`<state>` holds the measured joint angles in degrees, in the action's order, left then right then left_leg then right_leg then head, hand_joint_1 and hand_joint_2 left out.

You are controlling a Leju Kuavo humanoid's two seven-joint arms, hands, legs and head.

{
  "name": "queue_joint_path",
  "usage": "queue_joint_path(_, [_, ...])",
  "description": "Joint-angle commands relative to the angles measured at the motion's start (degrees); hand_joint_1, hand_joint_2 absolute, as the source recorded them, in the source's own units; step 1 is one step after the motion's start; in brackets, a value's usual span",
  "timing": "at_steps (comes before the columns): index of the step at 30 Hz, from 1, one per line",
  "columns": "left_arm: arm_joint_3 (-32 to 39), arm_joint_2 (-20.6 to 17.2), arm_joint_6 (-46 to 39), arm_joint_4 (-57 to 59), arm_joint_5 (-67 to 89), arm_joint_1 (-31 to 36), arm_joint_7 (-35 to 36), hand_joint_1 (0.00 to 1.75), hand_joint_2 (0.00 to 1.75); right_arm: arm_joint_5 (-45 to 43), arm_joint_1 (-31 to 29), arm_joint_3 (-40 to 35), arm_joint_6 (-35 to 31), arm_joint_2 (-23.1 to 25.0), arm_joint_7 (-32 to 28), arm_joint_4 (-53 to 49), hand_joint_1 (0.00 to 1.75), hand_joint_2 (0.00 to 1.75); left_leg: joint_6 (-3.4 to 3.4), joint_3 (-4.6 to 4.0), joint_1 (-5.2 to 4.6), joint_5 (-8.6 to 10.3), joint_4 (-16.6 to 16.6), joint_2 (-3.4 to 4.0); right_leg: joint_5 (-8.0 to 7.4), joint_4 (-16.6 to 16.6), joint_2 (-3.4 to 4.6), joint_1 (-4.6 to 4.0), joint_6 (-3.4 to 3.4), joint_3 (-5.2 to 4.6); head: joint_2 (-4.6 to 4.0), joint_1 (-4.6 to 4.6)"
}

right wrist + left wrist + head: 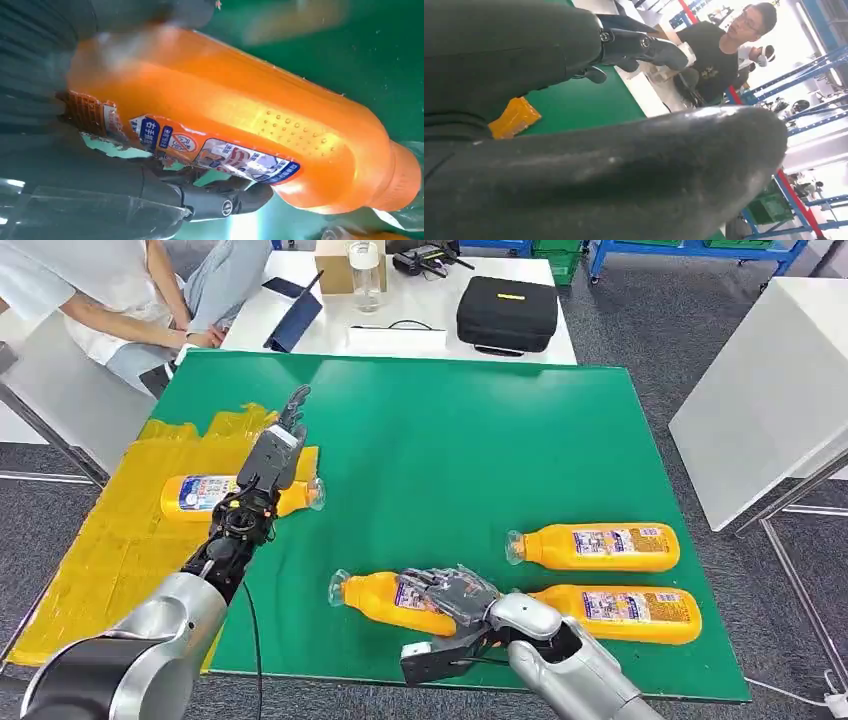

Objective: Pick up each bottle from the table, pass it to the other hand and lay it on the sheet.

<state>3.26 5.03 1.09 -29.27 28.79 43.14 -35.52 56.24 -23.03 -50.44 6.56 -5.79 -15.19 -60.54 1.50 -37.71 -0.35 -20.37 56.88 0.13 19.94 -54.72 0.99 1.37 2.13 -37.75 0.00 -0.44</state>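
A green table (450,440) carries a yellow sheet (110,540) at its left, where one orange bottle (195,493) lies. The left hand (275,455) hovers above it, fingers spread and empty. The right hand (450,595) grips a bottle at the near edge (375,597); two more bottles (600,546) lie right.
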Motion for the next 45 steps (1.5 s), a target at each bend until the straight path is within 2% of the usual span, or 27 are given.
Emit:
queue_joint_path(1, [-0.83, 0.67, 0.56, 3.96, -0.39, 1.44, 0.48, 0.00, 0.00, 0.15, 0.81, -3.13, 1.34, -0.95, 1.32, 7.10, 1.75, 1.75, -0.11, 0.18, 0.08, -0.05, -0.06, -0.21, 0.09, 0.07, -0.27, -0.09, -0.12, 0.27, 0.00, 0.02])
queue_joint_path(3, [-0.77, 0.67, 0.60, 3.74, -0.60, 1.23, 0.59, 0.00, 0.00, 0.02, 1.13, -2.27, 0.75, -0.74, 1.58, 6.76, 1.75, 1.75, -0.10, 0.22, 0.07, -0.06, -0.04, -0.19, 0.10, 0.06, -0.24, -0.09, -0.11, 0.28, 0.00, 0.00])
queue_joint_path(4, [-0.72, 0.63, 0.69, 3.59, -0.78, 1.15, 0.60, 0.00, 1.75, 0.11, 1.32, -1.64, 0.46, -0.63, 1.67, 6.52, 1.75, 1.75, -0.16, 0.30, 0.10, -0.12, -0.04, -0.25, 0.16, 0.07, -0.33, -0.12, -0.17, 0.38, 0.00, 0.04])
queue_joint_path(10, [-0.97, 0.65, 0.88, 2.88, -0.74, 1.14, 0.65, 0.00, 1.75, 1.16, 1.57, 1.58, -3.23, 0.55, 3.10, 6.15, 1.75, 1.75, -0.19, 0.29, 0.11, -0.15, 0.01, -0.25, 0.18, 0.03, -0.34, -0.13, -0.20, 0.36, 0.00, 0.02])
queue_joint_path(15, [-1.17, 0.32, 0.64, 2.37, -1.09, 0.15, 0.41, 0.00, 1.75, 0.83, 5.30, 9.40, -9.33, 2.53, 2.09, -2.11, 1.75, 1.75, -0.19, 0.23, 0.10, -0.13, 0.02, -0.17, 0.16, -0.01, -0.25, -0.12, -0.20, 0.29, 0.00, 0.02])
queue_joint_path(18, [-1.21, 0.31, 0.53, 2.22, -1.26, -0.08, 0.14, 0.00, 1.75, 0.85, 6.28, 11.29, -9.24, 2.93, 2.36, -4.64, 1.75, 1.75, -0.18, 0.19, 0.08, -0.14, 0.05, -0.17, 0.17, -0.06, -0.24, -0.10, -0.19, 0.25, 0.00, 0.04])
queue_joint_path(22, [-1.87, 0.43, 0.74, 0.84, -1.60, -0.65, -0.28, 0.00, 1.75, 0.49, 8.99, 16.97, -12.54, 4.29, 1.61, -8.95, 1.75, 1.75, -0.12, 0.02, 0.09, -0.11, 0.09, -0.22, 0.23, -0.09, -0.30, -0.10, -0.17, 0.16, 0.00, 0.04])
queue_joint_path(23, [-1.90, 0.49, 0.75, 0.81, -1.60, -0.67, -0.28, 0.00, 1.75, 0.49, 8.99, 17.09, -12.55, 4.14, 1.61, -9.04, 1.75, 1.75, 0.10, -0.10, 0.03, 0.12, 0.01, -0.22, 0.14, -0.05, -0.27, -0.04, -0.12, 0.05, 0.00, 0.04])
queue_joint_path(29, [-1.91, 0.44, 0.75, 0.73, -1.59, -0.71, -0.28, 0.00, 1.75, 0.49, 9.30, 17.14, -12.56, 4.06, 1.61, -9.14, 1.75, 1.75, 0.11, -0.51, 0.02, 0.12, 0.01, -0.14, -0.09, -0.03, -0.13, -0.02, -0.10, -0.31, 0.00, 0.02])
queue_joint_path(30, [-1.91, 0.44, 0.75, 0.73, -1.59, -0.71, -0.28, 0.00, 1.75, 0.49, 9.30, 17.14, -12.56, 4.06, 1.61, -9.14, 1.75, 1.75, -0.02, -0.16, 0.08, -0.20, 0.17, -0.17, 0.22, -0.20, -0.22, -0.10, -0.25, 0.03, 0.00, 0.02])
queue_joint_path(32, [-1.91, 0.44, 0.75, 0.73, -1.59, -0.71, -0.28, 0.00, 1.75, 0.49, 9.30, 17.14, -12.56, 4.06, 1.61, -9.14, 1.75, 1.75, 0.08, -0.54, 0.02, 0.06, 0.02, -0.14, -0.04, -0.06, -0.13, -0.03, -0.10, -0.34, 0.00, 0.02])
queue_joint_path(35, [-2.54, 0.26, 0.62, -0.19, -1.32, -1.13, -0.48, 0.00, 1.75, 0.33, 10.16, 18.37, -12.65, 4.49, 1.59, -9.75, 1.75, 1.75, 0.00, -0.43, 0.06, -0.09, 0.11, -0.15, 0.10, -0.13, -0.17, -0.07, -0.17, -0.24, 0.00, 0.02])
queue_joint_path(40, [-2.90, -0.74, 0.82, -5.76, -2.53, -3.47, -0.08, 0.00, 1.75, -4.95, 10.09, 24.36, -15.86, 8.46, 0.02, -9.88, 1.75, 1.75, 0.03, -0.55, 0.04, -0.03, 0.06, -0.06, 0.03, -0.09, -0.07, -0.04, -0.14, -0.38, 0.00, 0.02])
queue_joint_path(43, [-3.01, -1.25, 0.76, -7.14, -2.86, -5.40, -0.05, 0.00, 1.75, -10.81, 11.78, 27.88, -18.60, 9.11, -2.98, -12.50, 1.75, 1.75, 0.03, -0.59, 0.02, -0.03, 0.05, 0.01, 0.01, -0.10, 0.00, -0.03, -0.13, -0.42, 0.00, 0.04])
queue_joint_path(45, [-2.59, -1.29, 0.76, -7.17, -3.79, -6.41, -0.59, 0.00, 1.75, -13.78, 13.80, 29.65, -20.52, 8.92, -5.15, -14.04, 1.75, 1.75, -0.11, -0.16, 0.09, -0.37, 0.24, 0.02, 0.32, -0.28, -0.06, -0.11, -0.28, -0.03, 0.00, 0.02])
